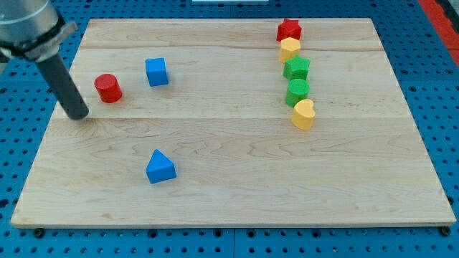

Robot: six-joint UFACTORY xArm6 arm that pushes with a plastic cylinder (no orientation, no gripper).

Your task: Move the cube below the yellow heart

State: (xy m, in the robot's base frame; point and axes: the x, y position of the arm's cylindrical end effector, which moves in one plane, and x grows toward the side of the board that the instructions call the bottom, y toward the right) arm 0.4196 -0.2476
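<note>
A blue cube (156,72) sits at the board's upper left. A yellow heart (303,114) lies at the right, at the lower end of a column of blocks. My tip (79,115) rests on the board at the far left, left of and below a red cylinder (108,88), and well left of the blue cube. It touches no block.
The column at the right holds, from the top, a red star (289,29), a yellow block (290,49), a green star-like block (296,69) and a green cylinder (297,92). A blue triangle (160,168) lies at the lower left. The wooden board (237,193) sits on a blue pegboard.
</note>
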